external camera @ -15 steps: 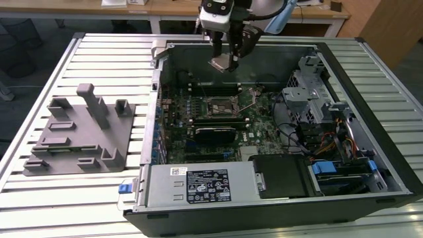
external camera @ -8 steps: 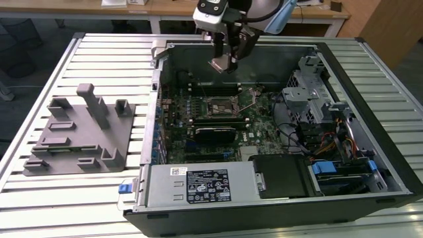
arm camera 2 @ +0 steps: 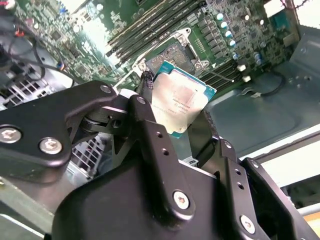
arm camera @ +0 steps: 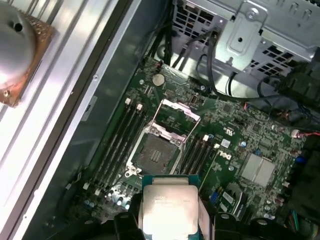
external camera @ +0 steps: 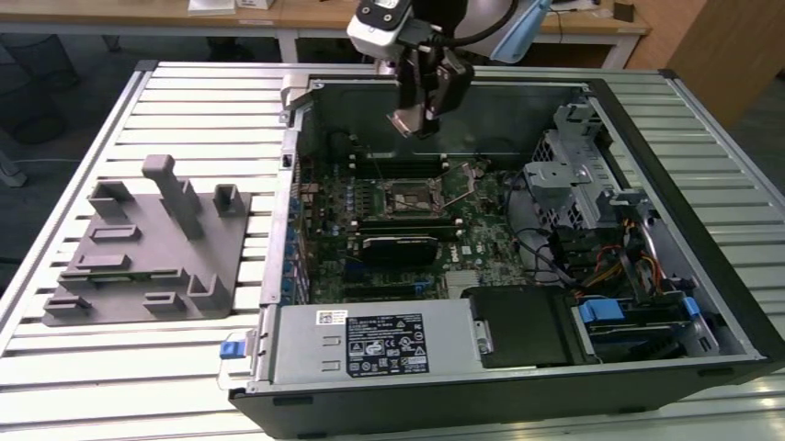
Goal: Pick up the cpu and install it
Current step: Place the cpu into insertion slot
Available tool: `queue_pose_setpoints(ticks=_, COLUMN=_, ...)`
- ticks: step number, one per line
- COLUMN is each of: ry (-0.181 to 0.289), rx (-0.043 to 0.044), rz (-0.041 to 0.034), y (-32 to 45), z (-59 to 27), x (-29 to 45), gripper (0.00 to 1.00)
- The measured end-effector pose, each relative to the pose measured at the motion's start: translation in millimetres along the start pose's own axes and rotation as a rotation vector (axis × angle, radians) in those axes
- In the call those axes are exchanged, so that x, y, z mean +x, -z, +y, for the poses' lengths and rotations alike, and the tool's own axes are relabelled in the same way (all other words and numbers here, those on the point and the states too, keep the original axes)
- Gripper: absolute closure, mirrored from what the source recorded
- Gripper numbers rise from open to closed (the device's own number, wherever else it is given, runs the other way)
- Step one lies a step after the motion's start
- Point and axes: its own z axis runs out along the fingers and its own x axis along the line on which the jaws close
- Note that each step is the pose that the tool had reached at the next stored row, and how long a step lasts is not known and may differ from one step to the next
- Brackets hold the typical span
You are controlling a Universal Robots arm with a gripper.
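Slatted metal table (external camera: 184,101): carries an open computer case (external camera: 491,413) lying on its side, with a grey fixture block (external camera: 142,248) close beside it on the exterior view's left. Case interior: green motherboard (external camera: 491,239) on the floor of the case, a power supply (external camera: 368,344) along the near wall, and a perforated metal drive cage (external camera: 571,175) on the exterior view's right, with dark cables (arm camera: 210,70) running beside it. Black-framed socket (arm camera: 157,150): sits near the middle of the board, its inner contact area bare, its metal retaining frame (arm camera: 177,112) raised at the edge toward the drive cage. Rows of memory slots (arm camera: 117,135) flank the socket on two sides. Gripper (external camera: 417,124): hangs inside the case opening, above the board and near the far wall in the exterior view. Its black fingers (arm camera 2: 145,115) are clamped on opposite edges of the cpu (arm camera 2: 182,97). The cpu is a flat square chip, its shiny silver top bearing faint print, with a thin greenish border around it. In both wrist views it is held in the air, clear of the board, with the open socket just beyond it.
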Motion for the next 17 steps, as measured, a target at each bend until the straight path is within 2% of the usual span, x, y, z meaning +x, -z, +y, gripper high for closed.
queue_pose_setpoints(ticks=14, ry=-0.239, rx=0.0021, rz=-0.0096, y=-7.6, z=-0.2, x=0.3, gripper=0.47)
queue_pose_setpoints(ticks=17, ry=-0.267, rx=0.0022, rz=-0.0107, y=-9.7, z=0.6, x=0.7, gripper=0.47)
